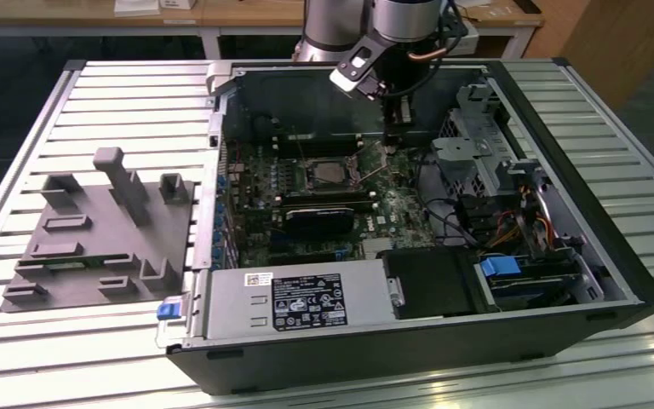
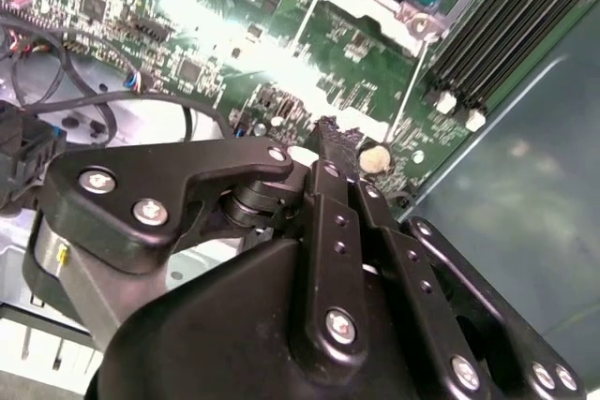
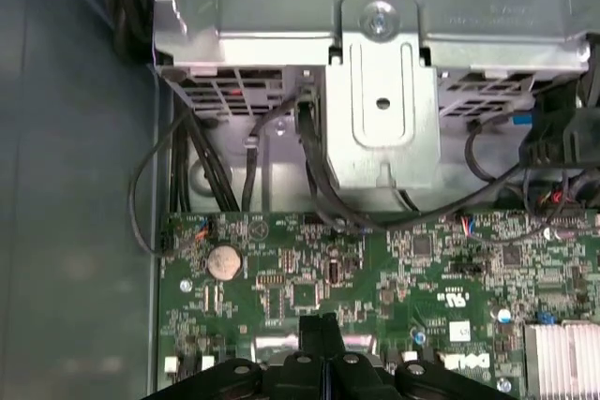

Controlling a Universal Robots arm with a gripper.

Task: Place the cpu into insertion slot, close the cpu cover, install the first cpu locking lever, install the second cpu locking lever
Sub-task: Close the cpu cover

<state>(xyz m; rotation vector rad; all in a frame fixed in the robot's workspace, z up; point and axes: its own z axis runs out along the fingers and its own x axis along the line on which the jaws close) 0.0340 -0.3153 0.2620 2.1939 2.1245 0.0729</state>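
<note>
Where the hand [image 1: 392, 146] hangs, cpu [image 1: 329, 173] lies apart.

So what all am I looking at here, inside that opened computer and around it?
black computer case: one, black, lying open on the table
slatted metal table: one, pale grey, under everything
green motherboard: one, green, on the case floor
silvery square cpu: one, silver-grey, mid-motherboard
grey power supply box: one, grey, at the case's near edge
silver drive cage: one, silver, inside the case at the exterior view's right
round coin battery: one, silver, on the motherboard
grey moulded fixture: one, grey, on the table at the exterior view's left
wooden desk: one, light brown, behind the table
robot arm: one, silver and black, reaching into the case
pincer: one, black, fingers together, just over the motherboard
</note>
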